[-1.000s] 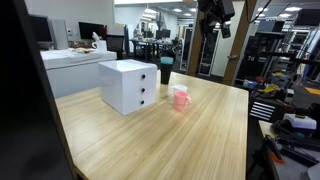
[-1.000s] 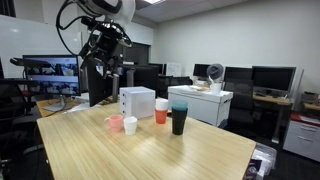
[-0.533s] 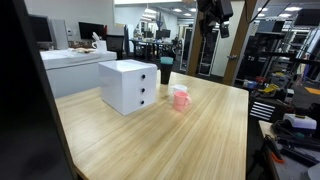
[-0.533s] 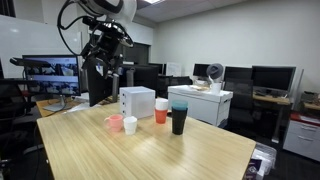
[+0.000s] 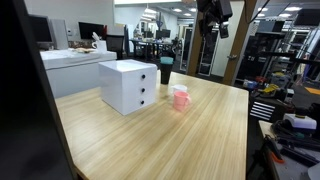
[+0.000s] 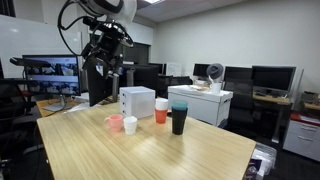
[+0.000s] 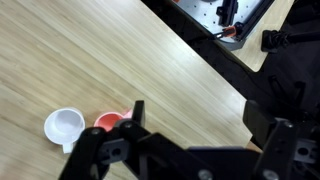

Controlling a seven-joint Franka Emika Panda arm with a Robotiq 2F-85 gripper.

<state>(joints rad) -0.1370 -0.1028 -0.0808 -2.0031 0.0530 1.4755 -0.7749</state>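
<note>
My gripper (image 7: 198, 115) hangs high above the wooden table (image 7: 120, 50), open, with nothing between its dark fingers (image 7: 137, 112). Far below, in the wrist view, a white cup (image 7: 64, 126) and a pink cup (image 7: 108, 122) stand side by side; the pink one is partly hidden by the gripper body. In both exterior views the gripper (image 5: 215, 28) (image 6: 107, 52) stays well above the table. The pink cup (image 6: 114, 123) and white cup (image 6: 130, 125) stand in front of a white drawer box (image 6: 137, 102). The pink cup (image 5: 181, 98) is to the right of the drawer box (image 5: 128, 85).
An orange cup (image 6: 160, 114) and a tall dark cup (image 6: 179, 120) stand next to the drawer box. The dark cup (image 5: 165, 70) shows behind the box. Desks, monitors and shelves surround the table. The table edge (image 7: 215, 70) runs diagonally, with dark equipment beyond it.
</note>
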